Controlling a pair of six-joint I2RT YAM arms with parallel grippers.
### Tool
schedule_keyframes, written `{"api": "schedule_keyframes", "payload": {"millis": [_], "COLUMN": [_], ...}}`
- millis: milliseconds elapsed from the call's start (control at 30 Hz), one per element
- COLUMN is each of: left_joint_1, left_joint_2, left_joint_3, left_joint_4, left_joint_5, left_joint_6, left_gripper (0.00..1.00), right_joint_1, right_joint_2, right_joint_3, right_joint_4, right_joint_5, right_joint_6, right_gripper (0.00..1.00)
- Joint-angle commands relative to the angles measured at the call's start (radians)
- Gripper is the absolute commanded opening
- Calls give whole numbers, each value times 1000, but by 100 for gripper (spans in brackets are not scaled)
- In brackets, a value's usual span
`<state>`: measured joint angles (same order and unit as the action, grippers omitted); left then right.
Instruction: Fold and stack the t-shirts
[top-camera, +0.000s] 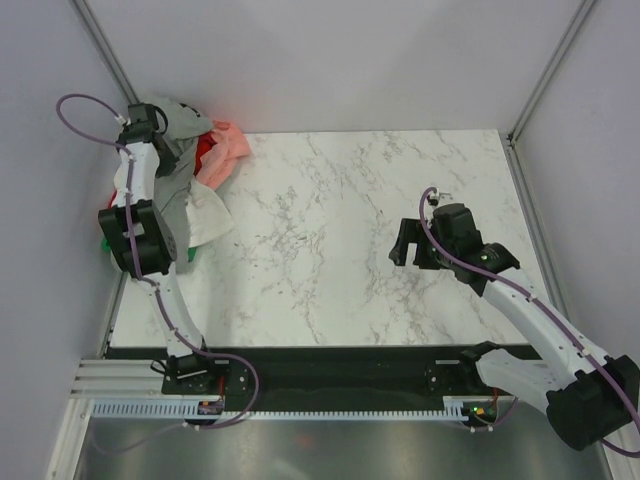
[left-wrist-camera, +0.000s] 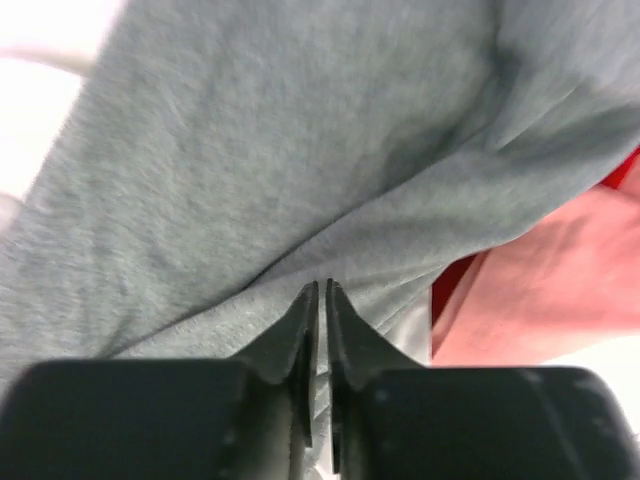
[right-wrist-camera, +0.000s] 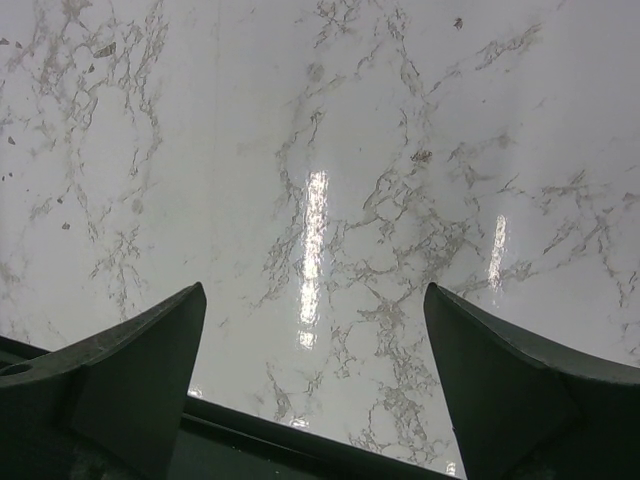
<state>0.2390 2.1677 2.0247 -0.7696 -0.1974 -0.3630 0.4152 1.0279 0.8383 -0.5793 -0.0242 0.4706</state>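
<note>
The t-shirts lie in a crumpled pile at the table's far left corner. A grey t-shirt (top-camera: 172, 190) is draped over a pink one (top-camera: 228, 150), a red one (top-camera: 205, 150) and a white one (top-camera: 205, 215). My left gripper (top-camera: 160, 122) reaches into the top of the pile. In the left wrist view its jaws (left-wrist-camera: 321, 285) are pinched on a fold of the grey t-shirt (left-wrist-camera: 300, 130), with pink cloth (left-wrist-camera: 560, 290) to the right. My right gripper (top-camera: 405, 245) hovers open over bare marble, with nothing between its fingers (right-wrist-camera: 150, 360).
The marble table (top-camera: 330, 230) stretches between the two arms. Grey walls close in at the back and left, right behind the pile. A bit of green cloth (top-camera: 105, 243) shows at the left table edge beside the left arm.
</note>
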Motion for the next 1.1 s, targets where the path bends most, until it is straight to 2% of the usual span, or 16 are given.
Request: {"api": "schedule_keyframes", "payload": {"millis": [0, 200, 233, 267, 300, 333, 367, 433, 633, 767, 833, 900, 933, 1000, 1033, 1067], "left_joint_1": [3, -15, -20, -23, -21, -21, -20, -15, -20, -20, -20, -20, -20, -20, -21, -20], "left_joint_2": [-57, -141, -158, -160, -158, -132, -117, -74, 69, 153, 185, 185, 179, 170, 155, 141], "left_joint_3": [97, 175, 187, 190, 192, 196, 195, 189, 160, 204, 227, 232, 233, 241, 249, 249], "left_joint_4": [-14, -19, -19, -16, -16, -16, -19, -25, 2, 16, 15, 16, 19, 20, 20, 20], "left_joint_5": [32, 102, 90, 78, 66, 50, 59, 110, 154, 193, 193, 190, 187, 178, 156, 145], "left_joint_6": [24, -8, -10, -13, -8, -1, 10, 39, 79, 101, 104, 101, 98, 102, 102, 99], "left_gripper": [2, 2, 10, 27, 66, 78, 83, 86, 81, 82, 76, 62, 45, 25, 3, 2], "right_joint_1": [4, 4, 5, 4, 5, 4, 4, 4, 5, 5, 4, 5, 4, 4, 5, 4], "right_joint_2": [0, -20, -22, -20, -23, -26, -28, -29, 6, 34, 43, 49, 50, 51, 49, 47], "right_joint_3": [1, 8, 13, 16, 16, 18, 16, 13, 10, 2, -5, -10, -11, -18, -19, -19], "right_joint_4": [-2, -1, -2, -7, -11, -13, -16, -17, -13, -1, 4, 12, 12, 16, 18, 19], "right_joint_5": [18, 12, 10, 7, 7, 9, 10, 13, 18, 18, 44, 49, 47, 46, 44, 43], "right_joint_6": [-6, 16, 17, 20, 22, 23, 22, 22, 5, -15, -23, -26, -26, -24, -21, -21], "right_gripper": [98, 98, 98, 98, 98, 98, 98, 98, 98, 98, 98, 98, 98, 98, 98, 98]}}
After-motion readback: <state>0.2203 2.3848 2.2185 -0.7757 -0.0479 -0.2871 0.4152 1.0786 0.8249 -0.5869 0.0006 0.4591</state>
